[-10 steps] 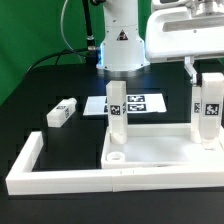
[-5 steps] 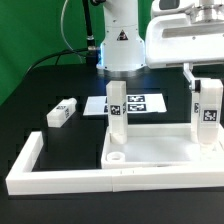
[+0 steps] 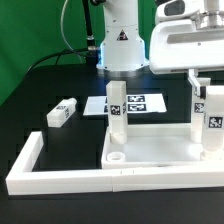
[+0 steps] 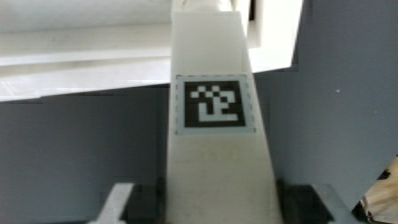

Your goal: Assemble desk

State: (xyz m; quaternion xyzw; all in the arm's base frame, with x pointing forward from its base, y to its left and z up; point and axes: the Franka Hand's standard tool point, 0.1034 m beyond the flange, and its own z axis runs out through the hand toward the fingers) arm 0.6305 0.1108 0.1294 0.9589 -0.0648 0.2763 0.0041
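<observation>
While the wrist view shows only the lower ends of its two fingers, the pincer (image 4: 210, 203) looks closed to a narrow gap on the held leg (image 3: 212, 115), one finger against each flat side and the tag face turned toward the camera. In the exterior view this leg stands upright at the 4 o'clock corner of the desk top (image 3: 160, 152); whether its foot is seated there I cannot tell. A standing leg (image 3: 117, 110) rises at the tray's 10 o'clock corner, and an open corner hole (image 3: 115, 157) shows at 8 o'clock. A loose leg (image 3: 61, 112) lies flat on the black worktop (image 3: 40, 85), well apart at the tray's 9 to 10 o'clock. The marker board (image 3: 140, 103) lies at 12 o'clock behind the tray, and the border frame (image 3: 60, 172) lies right against its near edge. The parts look like light, stiff, smooth plastic. A leg is probably best pinched across its flat sides in the upper half, squarely so it cannot pivot or slip, with the lower end left free for the socket.
</observation>
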